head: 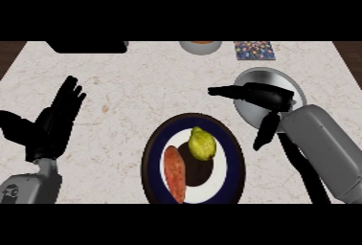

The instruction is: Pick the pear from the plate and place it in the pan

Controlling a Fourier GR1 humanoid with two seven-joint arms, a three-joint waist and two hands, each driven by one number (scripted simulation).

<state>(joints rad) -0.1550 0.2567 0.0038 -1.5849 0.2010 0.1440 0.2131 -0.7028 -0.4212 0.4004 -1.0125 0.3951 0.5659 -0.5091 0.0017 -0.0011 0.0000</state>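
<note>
Two hands logged. Right hand (267,97): we see fingers spread and straight, holding nothing, one pointing left, thumb hanging down; it hovers over the pan (249,111), forearm rising from lower right. Left hand (55,122): fingers straight, pointing up, resting at the left edge. Pear (201,143) lies on the plate (232,165), beside a sweet potato (175,174).

We have one view, from the head, looking steeply down on the counter (127,91). It sits close above, forearms entering from the lower edge, the far counter edge along the top.
</note>
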